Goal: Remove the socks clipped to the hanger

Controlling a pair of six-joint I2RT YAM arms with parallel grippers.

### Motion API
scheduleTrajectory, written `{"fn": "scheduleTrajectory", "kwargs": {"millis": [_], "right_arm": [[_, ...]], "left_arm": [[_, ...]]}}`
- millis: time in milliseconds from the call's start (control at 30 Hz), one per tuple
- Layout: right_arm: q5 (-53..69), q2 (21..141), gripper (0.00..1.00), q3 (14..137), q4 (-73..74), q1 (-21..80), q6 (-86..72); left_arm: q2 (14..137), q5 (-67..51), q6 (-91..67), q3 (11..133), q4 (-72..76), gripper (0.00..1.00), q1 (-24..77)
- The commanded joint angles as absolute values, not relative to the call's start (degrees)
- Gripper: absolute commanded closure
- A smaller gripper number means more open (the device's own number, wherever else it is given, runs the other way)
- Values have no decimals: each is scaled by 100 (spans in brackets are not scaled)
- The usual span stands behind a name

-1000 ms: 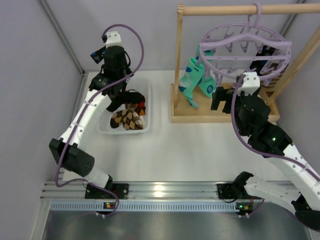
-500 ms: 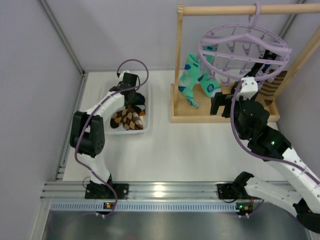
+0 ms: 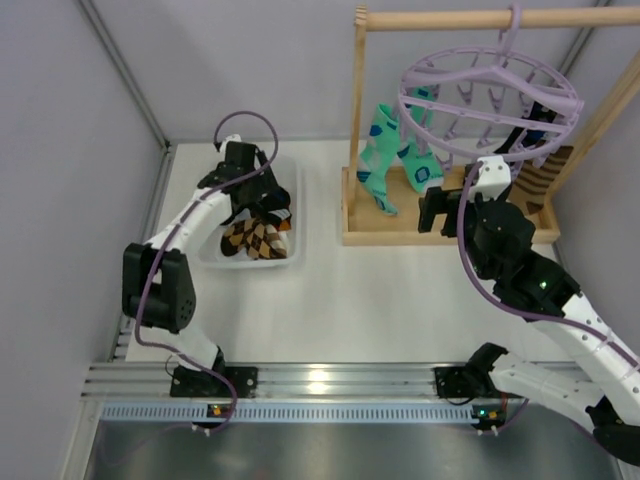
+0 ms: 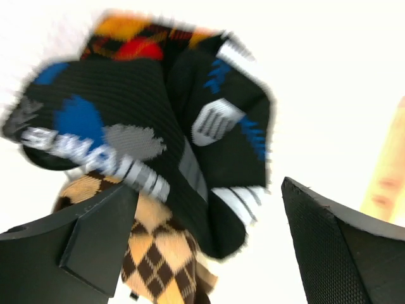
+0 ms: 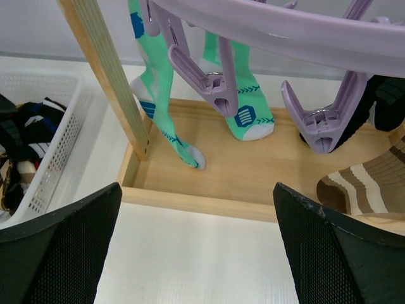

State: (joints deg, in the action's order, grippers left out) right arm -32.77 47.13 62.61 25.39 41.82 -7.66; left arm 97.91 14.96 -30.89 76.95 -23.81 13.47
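Note:
The lavender hanger (image 3: pixel 405 100) hangs by its hook from the wooden rail. Clipped to it are two teal socks (image 3: pixel 380 165) (image 5: pixel 161 95), a black sock (image 3: pixel 530 135) (image 5: pixel 386 95) and a brown striped sock (image 3: pixel 540 175) (image 5: pixel 367 183). My right gripper (image 3: pixel 440 210) (image 5: pixel 196 247) stands open in front of the frame's base, below the clips (image 5: pixel 209 76), with nothing between its fingers. My left gripper (image 3: pixel 262 200) (image 4: pixel 209 240) is open over the basket. A loose black sock with blue and white marks (image 4: pixel 158 126) lies just beyond its spread fingers, on the pile.
The white basket (image 3: pixel 210 250) (image 5: pixel 57 133) at the left holds brown-orange argyle socks (image 4: pixel 152 253). The wooden frame has a top rail (image 3: pixel 470 18), a post (image 5: pixel 107 76) and a base tray (image 3: pixel 400 235). Grey walls stand close at the left and back.
My left arm came down over the basket and its jaws have opened, letting go of the black sock onto the pile. My right gripper has shifted slightly left, still open.

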Motion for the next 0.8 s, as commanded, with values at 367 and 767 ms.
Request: {"fn": "scheduleTrajectory", "kwargs": {"millis": [367,767], "right_arm": [[-2681,4764,1,5154,2138,3639,-1467],[263,6622,1,3190,-3144,2251,-1213]], "left_arm": [[6972,319,-2900,6979,-2268,2,1354],[5362,-1722,-2717,6003,-2495,2,1415]]}}
